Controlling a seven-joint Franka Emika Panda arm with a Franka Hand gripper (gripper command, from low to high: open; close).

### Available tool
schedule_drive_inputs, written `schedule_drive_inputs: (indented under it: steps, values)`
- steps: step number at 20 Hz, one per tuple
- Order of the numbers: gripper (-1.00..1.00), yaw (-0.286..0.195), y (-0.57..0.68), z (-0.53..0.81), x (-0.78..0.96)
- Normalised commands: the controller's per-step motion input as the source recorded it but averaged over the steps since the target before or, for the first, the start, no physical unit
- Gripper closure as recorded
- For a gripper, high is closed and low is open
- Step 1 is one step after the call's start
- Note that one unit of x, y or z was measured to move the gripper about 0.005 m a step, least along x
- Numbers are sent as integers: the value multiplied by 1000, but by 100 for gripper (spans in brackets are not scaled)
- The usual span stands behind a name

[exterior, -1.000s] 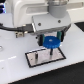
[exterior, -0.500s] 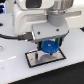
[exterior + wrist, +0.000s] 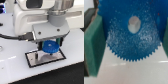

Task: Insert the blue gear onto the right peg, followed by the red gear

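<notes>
**Blue gear held over the plate**

Your desk (image 3: 15, 70) is white. The plate (image 3: 34, 59) lies at its centre. The tool (image 3: 49, 44) hangs above the plate's 2 o'clock part, clamped on the blue gear (image 3: 49, 48), which fills the wrist view (image 3: 130, 31).

My white table (image 3: 15, 70) carries a grey plate (image 3: 46, 59) with a black rim, lying flat on it beneath me.

I can read no text, label, brand, number or sign in either view; the blue gear (image 3: 130, 31) between the fingers (image 3: 92, 44) carries no legible marking.
</notes>
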Motion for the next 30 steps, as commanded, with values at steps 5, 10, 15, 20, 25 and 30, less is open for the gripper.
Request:
schedule_drive_inputs:
  steps: [5,10,15,20,25,30]
  values:
    - [100,0,-10,75,271]
    - [100,0,-58,-82,213]
    - [100,0,-100,-71,219]
    - [100,0,-8,7,236]
    - [100,0,0,293,390]
    - [100,0,6,146,283]
